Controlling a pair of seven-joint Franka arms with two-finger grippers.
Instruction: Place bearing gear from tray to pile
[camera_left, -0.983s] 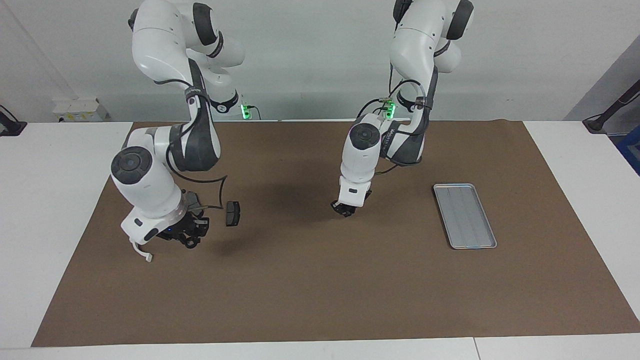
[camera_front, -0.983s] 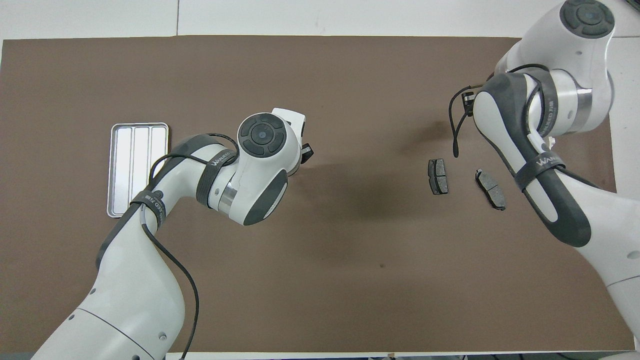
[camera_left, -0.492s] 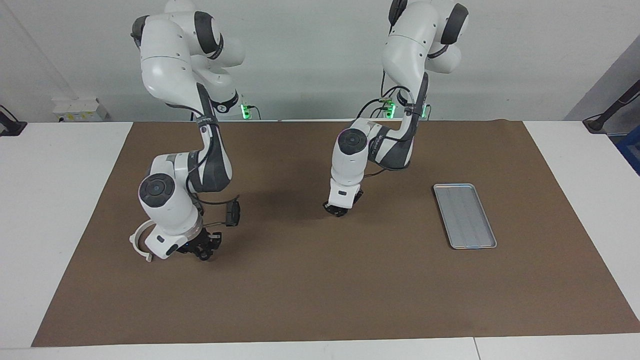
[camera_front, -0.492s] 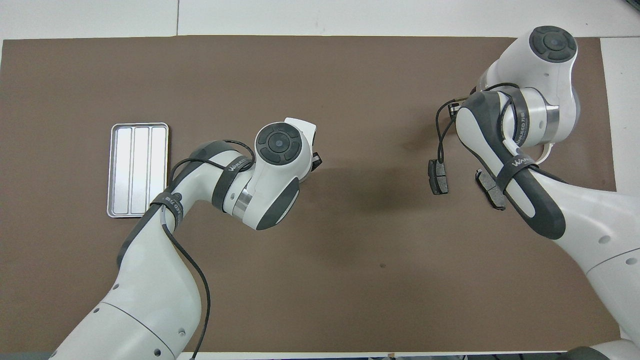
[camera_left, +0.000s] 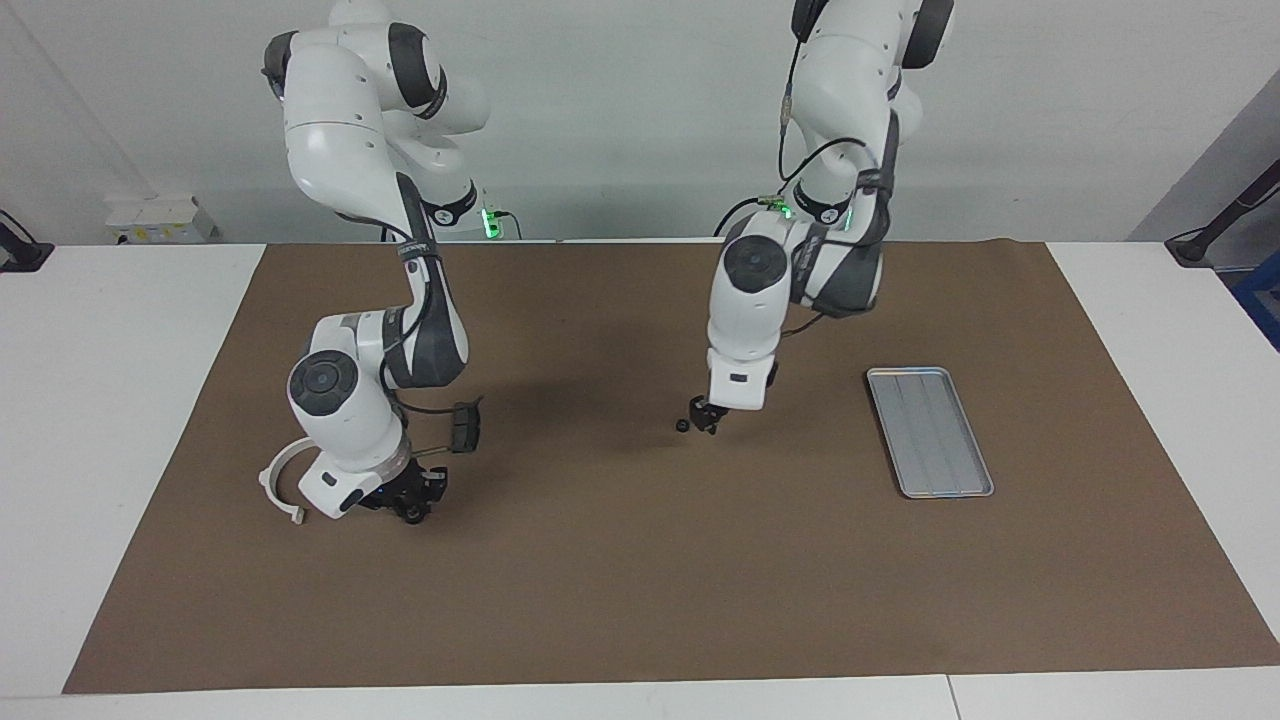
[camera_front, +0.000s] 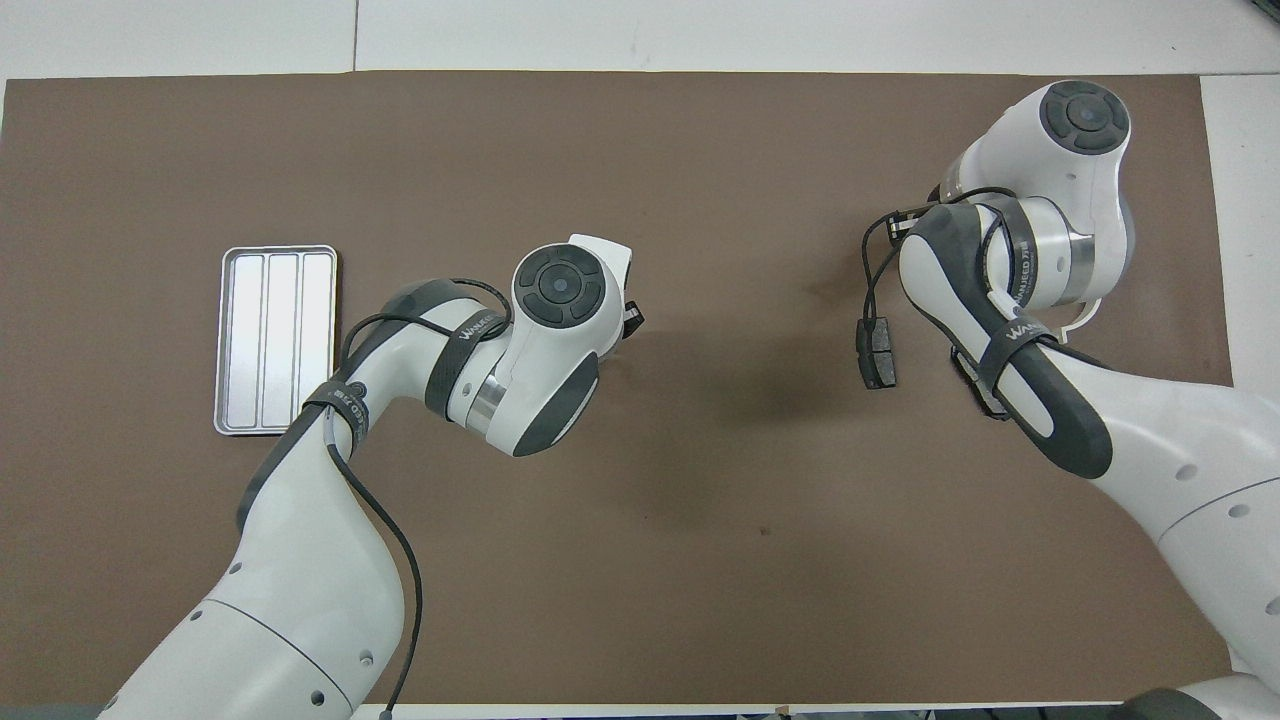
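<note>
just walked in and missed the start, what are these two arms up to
The left end effector is low over the middle of the mat, with a small dark part right beside its tips. The tray, toward the left arm's end, has nothing on it. The right end effector sits low by the pile: a white bracket and a brake pad.

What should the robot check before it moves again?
1. Nothing left in the tray: ok, it looks bare.
2. Small dark part is secure at the left gripper: cannot tell whether it is held or lying on the mat.
3. Part has reached the brake pad and white bracket: not ok, it is mid-mat between them and the tray.
4. Drop spot is free: not ok, the right gripper sits low between bracket and pad.
</note>
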